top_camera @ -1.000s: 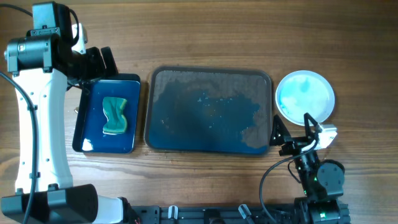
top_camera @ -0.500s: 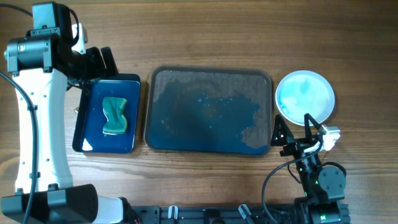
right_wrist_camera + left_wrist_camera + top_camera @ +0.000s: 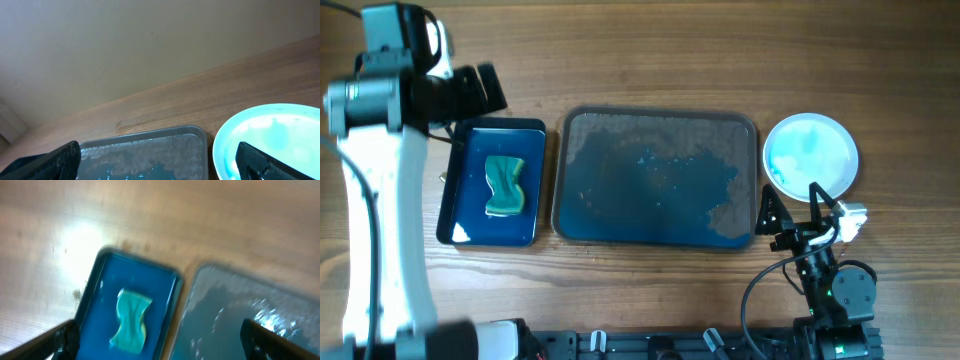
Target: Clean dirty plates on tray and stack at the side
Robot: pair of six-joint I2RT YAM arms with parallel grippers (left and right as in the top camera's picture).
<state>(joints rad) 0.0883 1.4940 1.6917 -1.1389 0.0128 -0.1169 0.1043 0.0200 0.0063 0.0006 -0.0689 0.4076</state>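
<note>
A round white plate (image 3: 810,152) with blue-teal smears lies on the table just right of the tray (image 3: 655,130); I cannot tell whether others lie under it. The dark grey tray holds no plates, only wet bluish streaks. My right gripper (image 3: 790,208) is open and empty, near the tray's front right corner and just in front of the plate. The right wrist view shows its jaws (image 3: 162,162) wide apart, with the tray (image 3: 150,147) and the plate (image 3: 270,140) ahead. My left gripper (image 3: 488,92) is open and empty behind the blue tray; its jaws (image 3: 160,340) are wide apart.
A narrow glossy blue tray (image 3: 465,215) left of the dark tray holds a teal sponge (image 3: 504,185). The left wrist view, blurred, shows this blue tray (image 3: 162,297), the sponge (image 3: 131,320) and the dark tray (image 3: 225,310). The arm bases stand along the front edge.
My left arm has lifted and drawn back from the blue tray's far edge; it is blurred with motion. The right gripper shifted slightly a second ago and has since held still.
</note>
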